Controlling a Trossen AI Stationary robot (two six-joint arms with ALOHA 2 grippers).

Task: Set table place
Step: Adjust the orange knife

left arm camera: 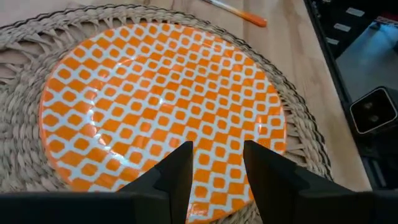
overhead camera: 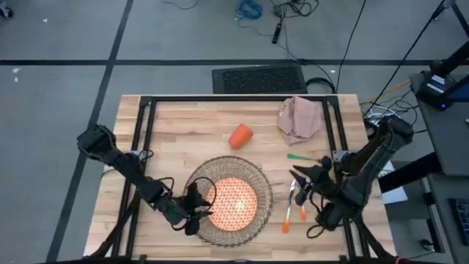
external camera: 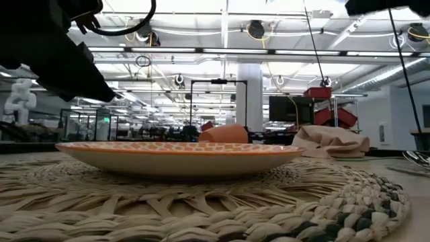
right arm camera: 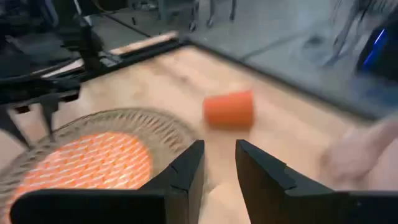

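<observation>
An orange-patterned plate (overhead camera: 236, 204) lies in the middle of the round woven placemat (overhead camera: 261, 183) at the table's near side. My left gripper (overhead camera: 199, 207) hovers open over the plate's left rim (left arm camera: 205, 208), nothing between its fingers. An orange cup (overhead camera: 240, 136) lies on its side on the wood beyond the placemat. The beige napkin (overhead camera: 299, 119) sits crumpled at the far right. A green-handled piece of cutlery (overhead camera: 302, 156) and two orange-handled pieces (overhead camera: 287, 218) lie right of the placemat. My right gripper (overhead camera: 300, 180) hangs above them, slightly open and empty, facing the cup (right arm camera: 229, 109).
The table's (overhead camera: 183, 125) black frame rails (overhead camera: 143, 147) run along the left and right sides under both arms. Bare wood lies left of the placemat and between the cup and the napkin. In the low view the plate (external camera: 181, 154) sits flat on the placemat (external camera: 201, 202).
</observation>
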